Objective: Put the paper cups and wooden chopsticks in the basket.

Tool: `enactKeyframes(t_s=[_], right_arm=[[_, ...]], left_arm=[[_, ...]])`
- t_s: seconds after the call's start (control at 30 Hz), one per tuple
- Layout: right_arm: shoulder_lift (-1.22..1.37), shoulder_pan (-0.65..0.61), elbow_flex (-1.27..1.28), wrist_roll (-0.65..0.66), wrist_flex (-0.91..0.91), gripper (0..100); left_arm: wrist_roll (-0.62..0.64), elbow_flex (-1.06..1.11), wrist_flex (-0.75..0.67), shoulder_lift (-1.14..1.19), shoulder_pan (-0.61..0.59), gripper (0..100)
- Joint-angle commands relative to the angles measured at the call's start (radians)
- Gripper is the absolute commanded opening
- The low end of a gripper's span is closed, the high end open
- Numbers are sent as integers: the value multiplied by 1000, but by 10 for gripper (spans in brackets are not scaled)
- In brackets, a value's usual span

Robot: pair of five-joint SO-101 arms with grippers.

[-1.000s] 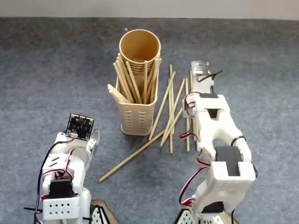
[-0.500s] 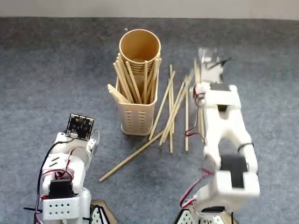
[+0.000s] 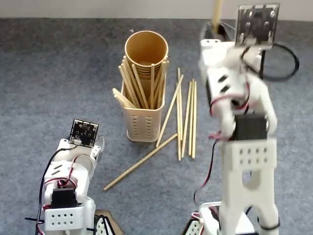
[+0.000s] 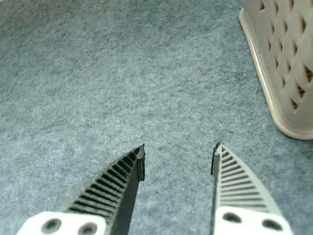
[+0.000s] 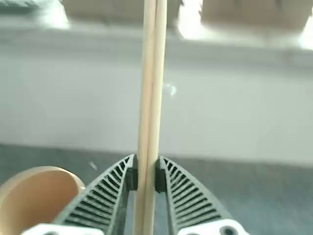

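Observation:
A beige slotted basket (image 3: 143,123) stands mid-table holding stacked paper cups (image 3: 146,49) and several wooden chopsticks (image 3: 137,88). Several loose chopsticks (image 3: 187,117) lie on the carpet beside it, and one long one (image 3: 142,162) lies slanted in front. My right gripper (image 5: 145,174) is raised high behind the loose sticks and is shut on two chopsticks (image 5: 150,88), held upright. In the high view they poke up (image 3: 216,10) above the right gripper (image 3: 218,28). My left gripper (image 4: 179,149) stands open and empty low over the carpet, near the basket's base (image 4: 288,63).
Grey carpet (image 3: 58,73) covers the table, bare to the left of the basket. A pale wall runs along the far edge (image 3: 98,9). A cup rim (image 5: 39,196) shows to the left of the right gripper in its wrist view.
The right arm has lifted from the loose chopsticks up and back with two chopsticks in its gripper. The sticks left on the carpet shifted slightly. The left arm has not moved.

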Motion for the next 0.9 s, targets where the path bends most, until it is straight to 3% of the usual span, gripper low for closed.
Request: enactKeyframes(t_s=[0.0,0.23,0.47,0.67,0.87], right_arm=[[-111,-131,41,-12,-110,4],[-183,-314,278,-91,-341,5],[-182,-332,588,-97,-575,5],[-186,-332,693,-25,-582,17],[-193,-326,759,51,-570,241]], left_arm=[[-8,19,0,-7,8,245],[-8,19,0,-7,8,245],[-8,19,-2,-7,5,245],[-8,19,0,-7,5,245],[-8,19,0,-7,5,245]])
